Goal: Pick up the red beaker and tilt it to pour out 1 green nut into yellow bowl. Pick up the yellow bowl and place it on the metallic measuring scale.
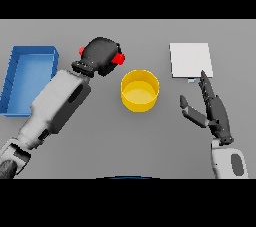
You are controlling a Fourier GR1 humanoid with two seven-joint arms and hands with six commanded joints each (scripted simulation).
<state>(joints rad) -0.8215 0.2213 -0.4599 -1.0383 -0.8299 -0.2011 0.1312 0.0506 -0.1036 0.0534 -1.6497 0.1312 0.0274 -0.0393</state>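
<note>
I count one red beaker, one yellow bowl, one white flat scale, one blue tray and two hands on the grey counter. I see no green nut; the bowl's inside looks plain yellow. My left hand is wrapped round the red beaker, with its dark fingers curled over it, so I only see small red bits poking out: one on the left side of the hand and one on the right side. The rest of the beaker is hidden, but it looks tipped on its side. The beaker is just beside the bowl, up and to the left of its rim, and I cannot tell if it is lifted off the counter. The bowl is round and bright yellow, open at the top, and sits in the middle of the counter, well apart from the scale. The scale is a pale square at the far right. My right hand is near the scale's lower edge, with straight, loose fingers holding nothing. The blue tray sits at the far left.
</note>
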